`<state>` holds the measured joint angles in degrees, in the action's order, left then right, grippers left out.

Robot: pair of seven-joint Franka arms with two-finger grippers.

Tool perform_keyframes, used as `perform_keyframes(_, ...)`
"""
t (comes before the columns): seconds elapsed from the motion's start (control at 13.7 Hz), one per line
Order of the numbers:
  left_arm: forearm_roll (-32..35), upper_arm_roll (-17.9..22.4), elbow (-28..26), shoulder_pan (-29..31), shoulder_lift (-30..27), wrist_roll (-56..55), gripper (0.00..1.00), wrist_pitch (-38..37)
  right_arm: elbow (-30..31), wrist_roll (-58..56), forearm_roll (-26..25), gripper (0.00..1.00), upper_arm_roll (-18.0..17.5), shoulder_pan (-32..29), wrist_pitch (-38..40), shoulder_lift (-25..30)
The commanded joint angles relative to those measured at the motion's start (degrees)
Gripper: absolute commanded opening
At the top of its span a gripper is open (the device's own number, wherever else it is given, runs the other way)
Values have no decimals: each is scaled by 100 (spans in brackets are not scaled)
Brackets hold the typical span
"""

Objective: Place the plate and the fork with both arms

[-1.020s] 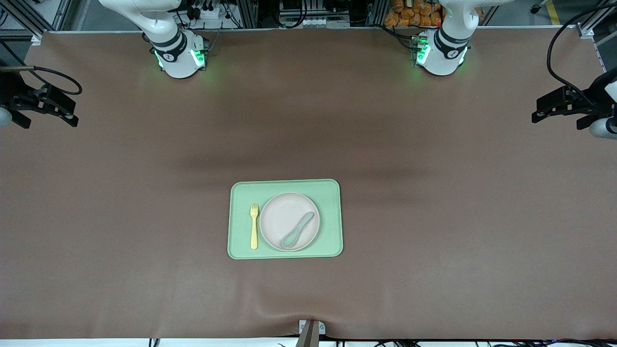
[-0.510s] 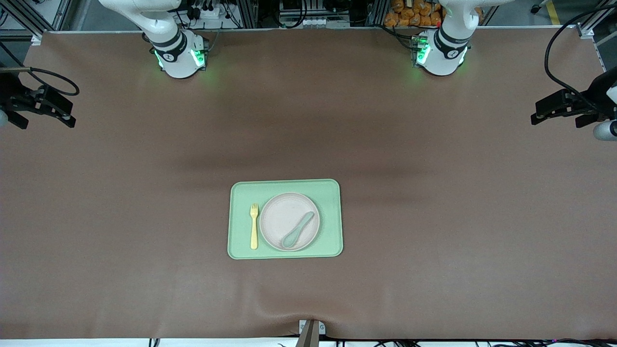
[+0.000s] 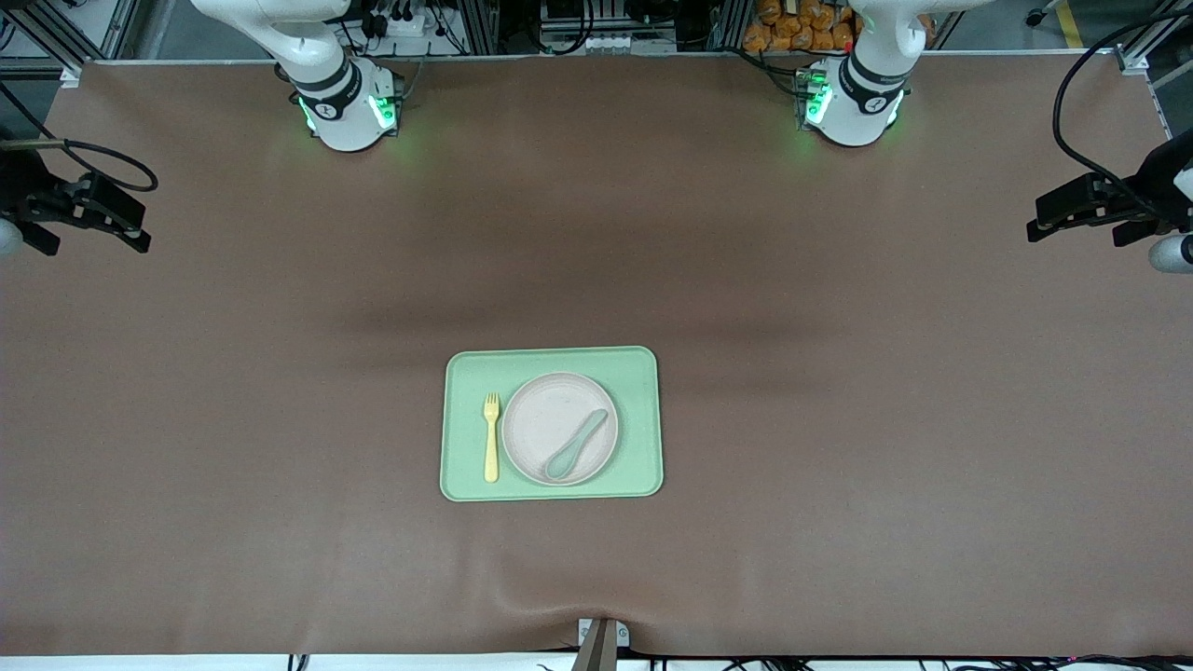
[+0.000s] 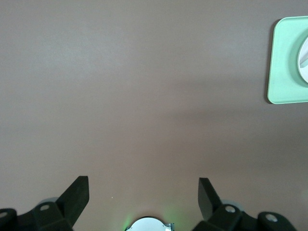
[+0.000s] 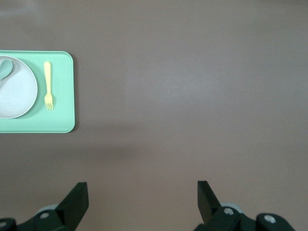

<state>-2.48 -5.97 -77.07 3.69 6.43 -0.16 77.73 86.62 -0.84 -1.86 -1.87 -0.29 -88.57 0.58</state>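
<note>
The cream plate sits on a light-green tray at the table's middle, with a grey-green spoon lying in it. The yellow fork lies on the tray beside the plate, toward the right arm's end. The right wrist view shows the plate, fork and tray. The left wrist view shows only a tray corner and a sliver of the plate. My left gripper is open and empty over the table's left-arm end. My right gripper is open and empty over the right-arm end.
The brown table mat spreads around the tray. The arm bases glow green at the table's edge farthest from the front camera. A small bracket sits at the nearest edge.
Both grippers have shifted only slightly at the table's ends. The plate, fork, spoon and tray have not moved.
</note>
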Motion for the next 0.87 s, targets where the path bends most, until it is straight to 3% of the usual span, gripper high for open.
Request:
perform_keyframes(0.0,134,-36,-19,9,-28,-81,100,32,21,-39,36,100,11,-24,-38,13)
perform_keyframes(0.8,134,-36,-45,18,-28,-72,100,23,30,-39,36,100,29,-33,-12,13)
